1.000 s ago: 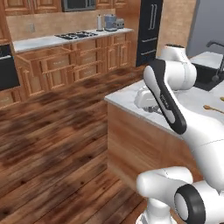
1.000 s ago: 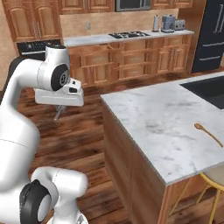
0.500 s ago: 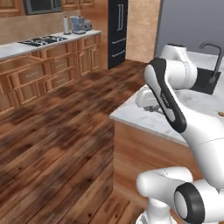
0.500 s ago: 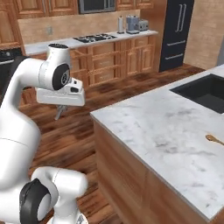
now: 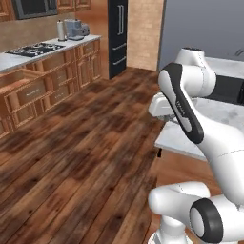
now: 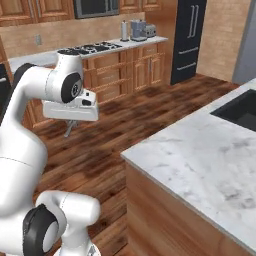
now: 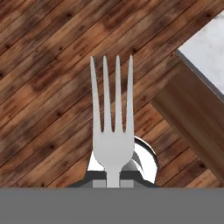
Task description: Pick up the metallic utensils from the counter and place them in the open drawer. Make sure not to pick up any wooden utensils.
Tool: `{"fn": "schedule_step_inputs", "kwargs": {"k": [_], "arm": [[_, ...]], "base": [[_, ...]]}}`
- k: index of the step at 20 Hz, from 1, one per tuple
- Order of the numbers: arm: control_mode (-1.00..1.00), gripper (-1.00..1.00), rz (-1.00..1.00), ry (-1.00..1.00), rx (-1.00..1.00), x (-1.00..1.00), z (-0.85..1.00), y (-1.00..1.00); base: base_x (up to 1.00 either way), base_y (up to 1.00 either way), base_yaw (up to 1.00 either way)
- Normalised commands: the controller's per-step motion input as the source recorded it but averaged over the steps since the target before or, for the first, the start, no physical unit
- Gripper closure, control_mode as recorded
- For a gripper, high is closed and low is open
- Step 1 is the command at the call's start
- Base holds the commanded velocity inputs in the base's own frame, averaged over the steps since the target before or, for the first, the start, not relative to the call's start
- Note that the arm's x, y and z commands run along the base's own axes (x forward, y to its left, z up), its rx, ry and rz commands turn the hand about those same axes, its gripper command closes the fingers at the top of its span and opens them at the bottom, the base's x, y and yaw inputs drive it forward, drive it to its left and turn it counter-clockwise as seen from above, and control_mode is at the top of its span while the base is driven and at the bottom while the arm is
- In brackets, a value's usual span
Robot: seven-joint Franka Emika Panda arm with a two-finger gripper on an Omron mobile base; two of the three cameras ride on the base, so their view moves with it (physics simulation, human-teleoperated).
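Note:
A silver fork (image 7: 113, 131), one of the metallic utensils, sticks out from my gripper (image 7: 113, 178) with its tines pointing away over the wood floor. My gripper is shut on its handle. In the right base view the gripper (image 6: 71, 124) hangs under the white hand, and the fork (image 6: 67, 131) points down, off to the left of the counter (image 6: 200, 160). The counter's marble corner (image 7: 208, 48) lies at the upper right of the hand view. A drawer (image 5: 19, 77) in the far cabinets looks pulled out. The wooden utensils are out of view.
A black sink (image 6: 240, 107) is set into the counter. Along the far wall a stove counter (image 6: 95, 50) sits on wood cabinets, with a black fridge (image 6: 187, 40) beside it. Wide wood floor (image 5: 81, 143) lies between me and them.
The whole picture has swung as the base turned, so the counter now sits further right and the fridge further left. The arm holds the same pose, still gripping the fork.

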Motion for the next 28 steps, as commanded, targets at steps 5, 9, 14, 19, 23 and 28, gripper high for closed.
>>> {"fn": "schedule_step_inputs", "kwargs": {"k": [5, 9, 14, 19, 23, 28], "arm": [[1.00, 1.00, 0.00, 0.00, 0.00, 0.00, 0.00, 0.00], [1.00, 1.00, 0.00, 0.00, 0.00, 0.00, 0.00, 0.00], [1.00, 1.00, 0.00, 0.00, 0.00, 0.00, 0.00, 0.00], [1.00, 1.00, 0.00, 0.00, 0.00, 0.00, 0.00, 0.00], [1.00, 1.00, 0.00, 0.00, 0.00, 0.00, 0.00, 0.00], [1.00, 1.00, 0.00, 0.00, 0.00, 0.00, 0.00, 0.00]], "base": [[0.28, 1.00, -0.18], [0.28, 1.00, -0.16], [0.70, 1.00, -0.13], [1.00, 1.00, -0.03], [1.00, 0.79, 0.01], [1.00, 0.29, 0.17]]}}
